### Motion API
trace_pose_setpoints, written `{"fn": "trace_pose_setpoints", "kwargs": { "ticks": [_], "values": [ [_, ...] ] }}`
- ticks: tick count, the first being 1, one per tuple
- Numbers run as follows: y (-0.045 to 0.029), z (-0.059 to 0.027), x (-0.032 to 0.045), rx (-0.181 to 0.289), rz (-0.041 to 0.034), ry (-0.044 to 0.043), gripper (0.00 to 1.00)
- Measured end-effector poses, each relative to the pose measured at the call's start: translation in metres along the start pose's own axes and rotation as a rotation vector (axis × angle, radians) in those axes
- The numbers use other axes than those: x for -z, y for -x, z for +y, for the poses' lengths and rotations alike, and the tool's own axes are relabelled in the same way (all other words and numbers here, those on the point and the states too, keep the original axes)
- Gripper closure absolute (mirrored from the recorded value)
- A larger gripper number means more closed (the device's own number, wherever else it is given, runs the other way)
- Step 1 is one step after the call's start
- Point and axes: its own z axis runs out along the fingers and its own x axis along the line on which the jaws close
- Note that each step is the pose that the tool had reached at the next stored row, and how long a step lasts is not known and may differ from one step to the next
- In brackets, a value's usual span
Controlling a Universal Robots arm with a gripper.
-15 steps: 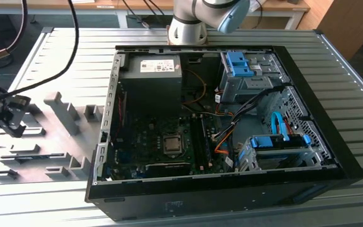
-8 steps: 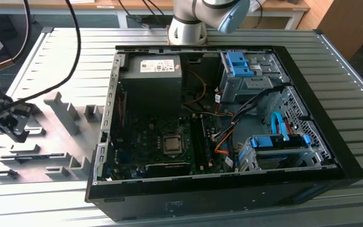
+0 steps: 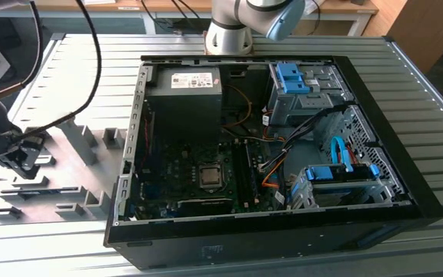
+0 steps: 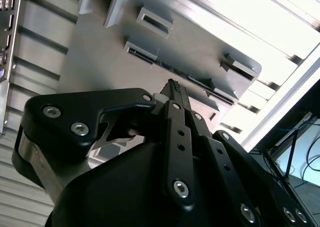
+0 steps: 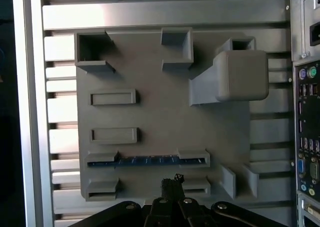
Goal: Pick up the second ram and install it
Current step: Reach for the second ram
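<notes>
slim blue-green ram stick (image 5: 150,160) sits on edge in a slot of the grey moulded fixture plate (image 5: 165,112). black gripper (image 5: 172,179) hangs over that plate, near the stick, fingertips pressed together, gripping nothing.

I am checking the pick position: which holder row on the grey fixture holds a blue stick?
The second row from the gripper: the second ram sits between its two end blocks. The nearest row looks empty.
</notes>
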Motion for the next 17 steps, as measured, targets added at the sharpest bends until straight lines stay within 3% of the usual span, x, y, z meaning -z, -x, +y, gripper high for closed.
{"fn": "trace_pose_setpoints", "kwargs": {
  "ticks": [9, 17],
  "values": [
    [-0.0003, -0.0017, -0.0164, 0.000, 0.0009, 0.0000, 0.90],
    [-0.0004, -0.0017, -0.0222, 0.000, 0.0010, -0.0001, 0.90]
  ]
}}
